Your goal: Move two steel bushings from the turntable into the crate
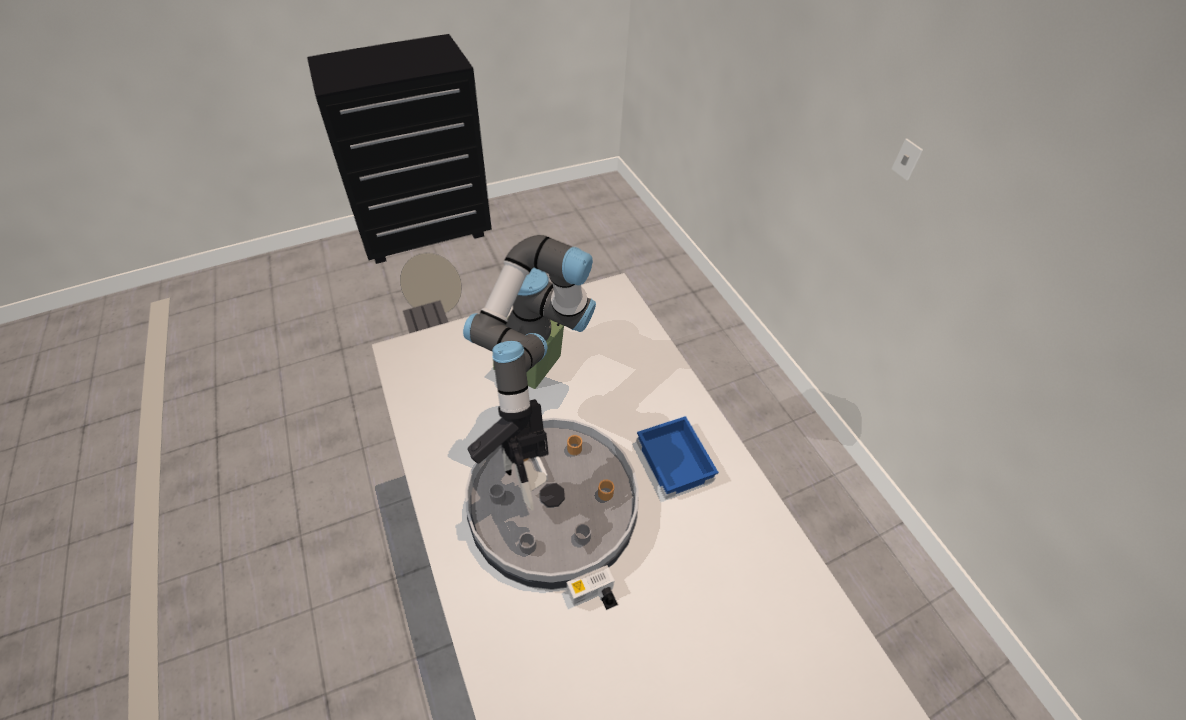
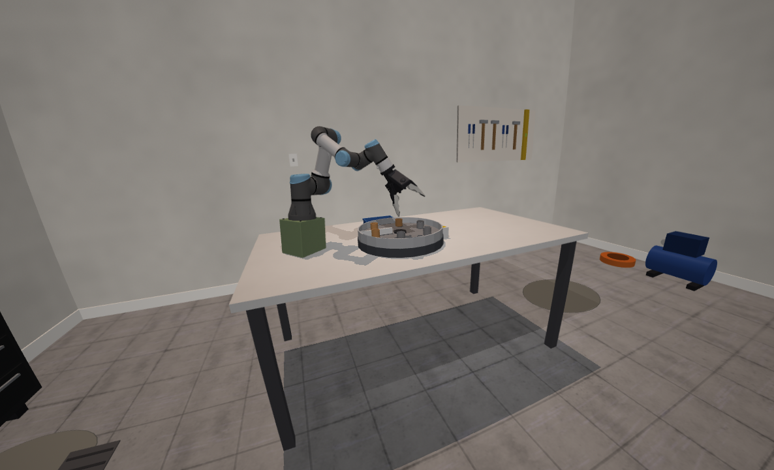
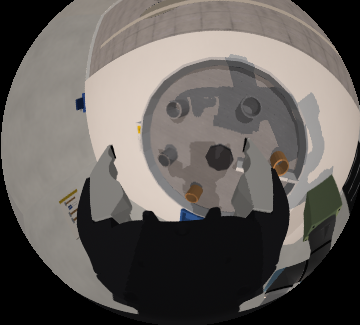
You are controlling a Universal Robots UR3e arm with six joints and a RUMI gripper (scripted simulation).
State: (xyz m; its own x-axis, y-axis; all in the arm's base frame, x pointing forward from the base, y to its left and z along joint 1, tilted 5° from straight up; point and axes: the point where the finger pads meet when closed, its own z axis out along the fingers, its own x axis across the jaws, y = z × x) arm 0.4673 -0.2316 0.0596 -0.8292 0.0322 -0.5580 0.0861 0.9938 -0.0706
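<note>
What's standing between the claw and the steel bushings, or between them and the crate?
Nothing visible blocks the open claw from the steel bushings. Toward the crate, the turntable's raised rim intervenes; a copper-coloured bushing also stands crate-side.

Top view, clock centred on turntable (image 1: 550, 571) (image 2: 400, 243) (image 3: 149, 160): pale table (image 1: 713, 617) (image 2: 495, 234) (image 3: 117, 100) is carrying it; green block (image 1: 547, 360) (image 2: 302, 237) (image 3: 322, 201) is standing at twelve, blue crate (image 1: 686, 465) (image 2: 376, 219) (image 3: 191, 215) is resting near two, white box (image 1: 591, 582) (image 2: 445, 232) is sitting at five, apparently touching the rim.
</note>
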